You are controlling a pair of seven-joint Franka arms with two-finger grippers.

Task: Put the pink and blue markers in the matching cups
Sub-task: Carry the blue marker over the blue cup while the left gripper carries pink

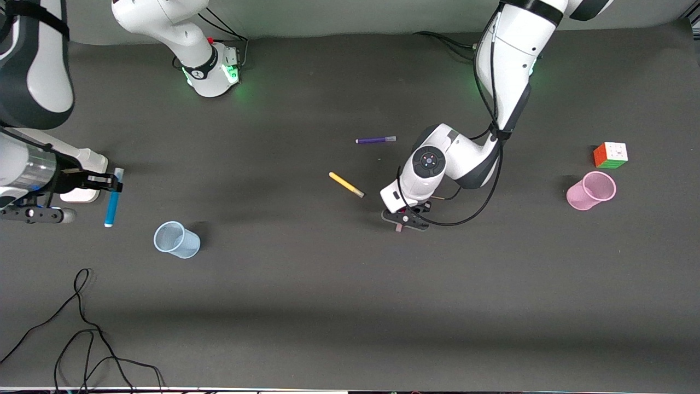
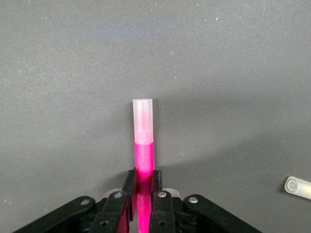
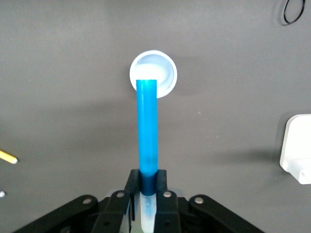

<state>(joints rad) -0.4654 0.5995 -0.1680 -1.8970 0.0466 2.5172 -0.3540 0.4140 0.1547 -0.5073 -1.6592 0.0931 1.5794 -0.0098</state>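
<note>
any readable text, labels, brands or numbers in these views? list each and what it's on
None can be read.
Right arm's base collar: a dark band carries a small white mark, too small to read.
Left arm's wrist joint: a dark round cap with small button symbols, no letters legible.
Markers, cups and cube: no print visible.

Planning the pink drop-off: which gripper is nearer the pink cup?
Left. The left gripper, shut on the pink marker, is mid-table; the right gripper is at the table's other end from the pink cup.

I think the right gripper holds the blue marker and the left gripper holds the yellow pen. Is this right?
Not quite. The left gripper is shut on the pink marker, as the left wrist view shows; the yellow pen lies on the table. The right gripper does hold the blue marker.
</note>
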